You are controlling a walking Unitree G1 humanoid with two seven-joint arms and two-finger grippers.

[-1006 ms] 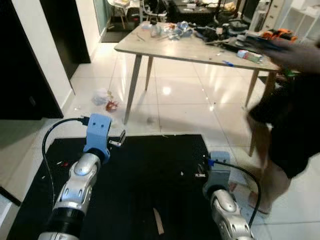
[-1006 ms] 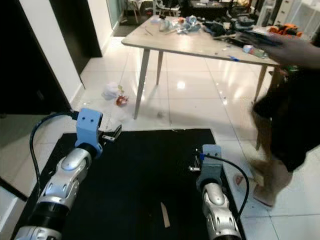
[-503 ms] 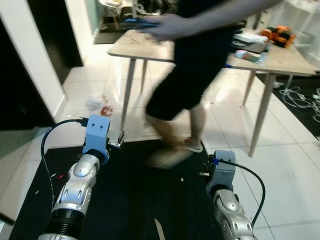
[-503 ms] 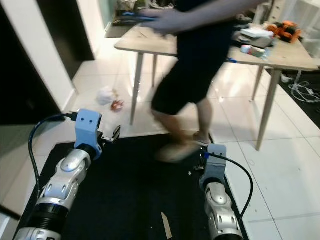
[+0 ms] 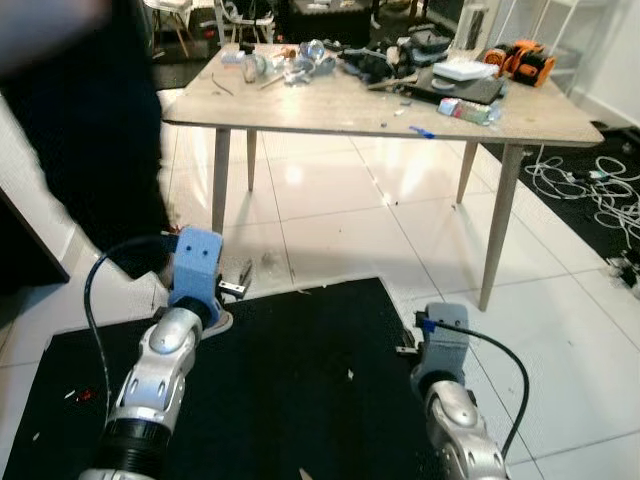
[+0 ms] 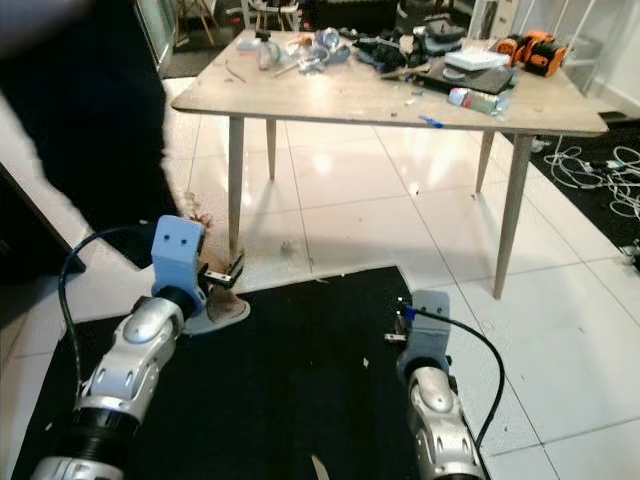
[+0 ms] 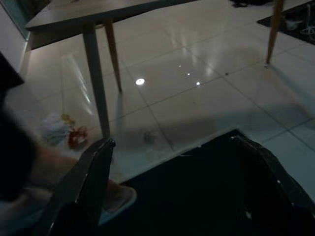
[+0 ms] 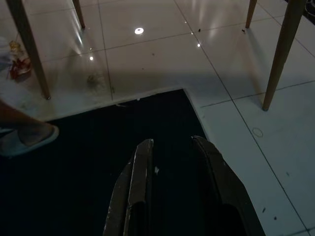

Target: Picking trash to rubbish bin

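Crumpled white trash (image 7: 53, 128) and a small red piece (image 7: 77, 137) lie on the white tiles by a table leg (image 7: 97, 88); the red piece (image 8: 15, 67) is in the right wrist view too. My left gripper (image 7: 173, 141) is held out low over the black mat's far edge, open wide, nothing between its fingers (image 7: 93, 172). My right gripper (image 8: 172, 141) hangs over the mat with a narrow gap between its fingers (image 8: 141, 167), holding nothing. Both arms appear in the eye views, the left gripper (image 6: 232, 270) and the right gripper (image 5: 405, 345).
A person in dark clothes (image 5: 80, 120) stands close on the left, one slippered foot (image 6: 215, 310) at the black mat (image 5: 300, 360) just beyond my left gripper. A cluttered wooden table (image 5: 330, 105) stands ahead. Cables (image 5: 575, 180) lie on the right.
The person has walked from right to left across the view and now stands by my left arm. The camera has shifted. Both arms keep their pose.
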